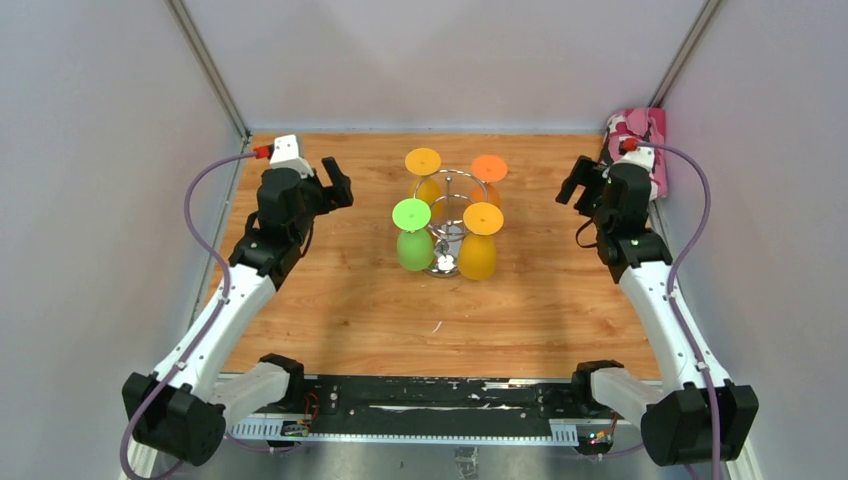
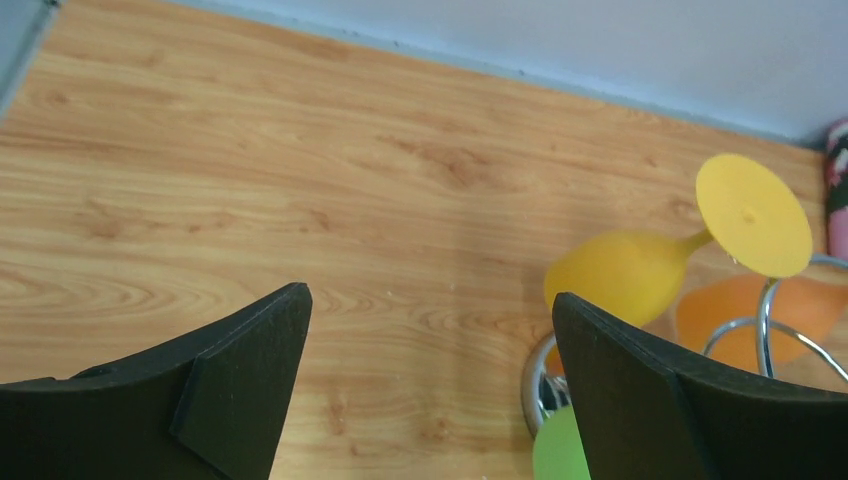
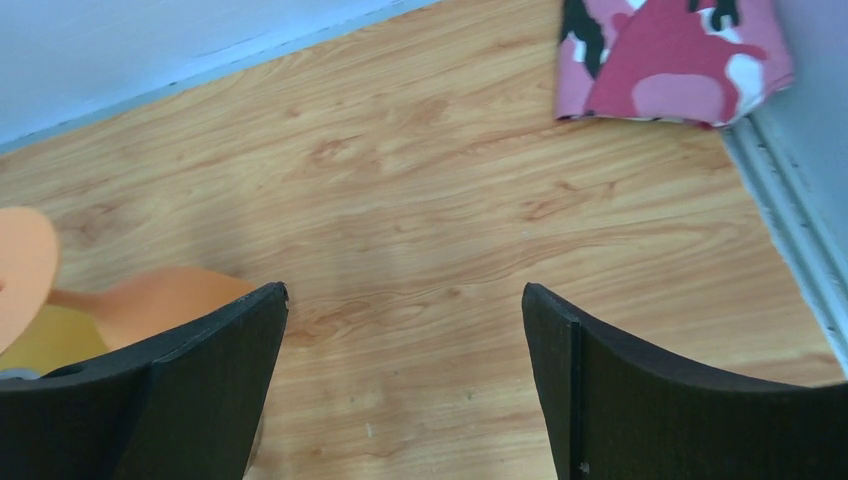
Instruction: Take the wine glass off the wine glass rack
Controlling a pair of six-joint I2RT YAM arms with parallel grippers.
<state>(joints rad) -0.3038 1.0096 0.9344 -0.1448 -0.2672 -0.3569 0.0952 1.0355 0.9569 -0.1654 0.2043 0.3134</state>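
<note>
Left gripper (image 1: 338, 185) and right gripper (image 1: 572, 187) spread, empty; green wine glass (image 1: 414, 242) hangs foot-up on wine glass rack (image 1: 446, 264) mid-worktop, right of nearer left gripper.

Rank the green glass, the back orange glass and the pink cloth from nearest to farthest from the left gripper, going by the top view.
From the left gripper:
1. The green glass, on the rack's near left.
2. The orange glass, on the rack's far right.
3. The pink cloth, in the far right corner.
</note>
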